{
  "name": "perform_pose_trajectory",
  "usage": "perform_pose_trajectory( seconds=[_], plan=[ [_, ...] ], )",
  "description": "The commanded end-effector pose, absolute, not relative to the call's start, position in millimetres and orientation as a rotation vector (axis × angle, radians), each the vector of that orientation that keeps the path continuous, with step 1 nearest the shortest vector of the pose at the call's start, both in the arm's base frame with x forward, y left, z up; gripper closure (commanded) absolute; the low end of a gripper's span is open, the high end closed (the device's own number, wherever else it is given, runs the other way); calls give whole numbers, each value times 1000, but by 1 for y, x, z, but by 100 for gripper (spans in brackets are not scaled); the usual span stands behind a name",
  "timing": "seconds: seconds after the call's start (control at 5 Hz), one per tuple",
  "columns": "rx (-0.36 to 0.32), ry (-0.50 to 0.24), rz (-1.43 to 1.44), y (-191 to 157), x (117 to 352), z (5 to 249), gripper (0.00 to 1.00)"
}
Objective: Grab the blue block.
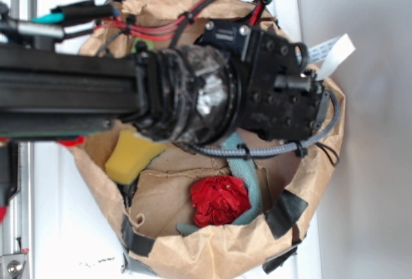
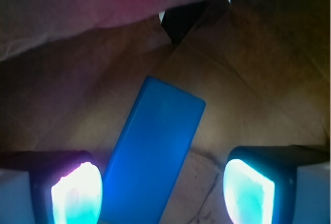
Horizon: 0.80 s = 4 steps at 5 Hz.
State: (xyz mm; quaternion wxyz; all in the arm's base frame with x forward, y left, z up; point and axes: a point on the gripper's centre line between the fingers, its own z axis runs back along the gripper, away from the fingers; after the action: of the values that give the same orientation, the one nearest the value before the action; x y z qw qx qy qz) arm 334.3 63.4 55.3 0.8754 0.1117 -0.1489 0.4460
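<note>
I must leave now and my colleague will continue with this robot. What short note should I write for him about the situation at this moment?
Gripper: open, lowered inside the brown paper bag, holding nothing.
Bright blue, smooth rectangular block: lies flat on the bag floor between the two fingers in the wrist view, set diagonally and nearer the left finger. The exterior view does not show it; the arm covers it.
Also in the bag: yellow sponge, red crumpled cloth, pale teal knitted cloth.
Done: gripper brought over the block.
Left: close on the block and lift it.
</note>
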Motion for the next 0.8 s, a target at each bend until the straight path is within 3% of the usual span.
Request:
perform_pose_trajectory(
  seconds=[0.0, 0.2, 0.6],
  plan=[
    [236, -384, 916, 70, 340, 76, 100],
    [246, -389, 917, 68, 341, 76, 100],
    [242, -395, 899, 68, 341, 78, 0]
  ],
)
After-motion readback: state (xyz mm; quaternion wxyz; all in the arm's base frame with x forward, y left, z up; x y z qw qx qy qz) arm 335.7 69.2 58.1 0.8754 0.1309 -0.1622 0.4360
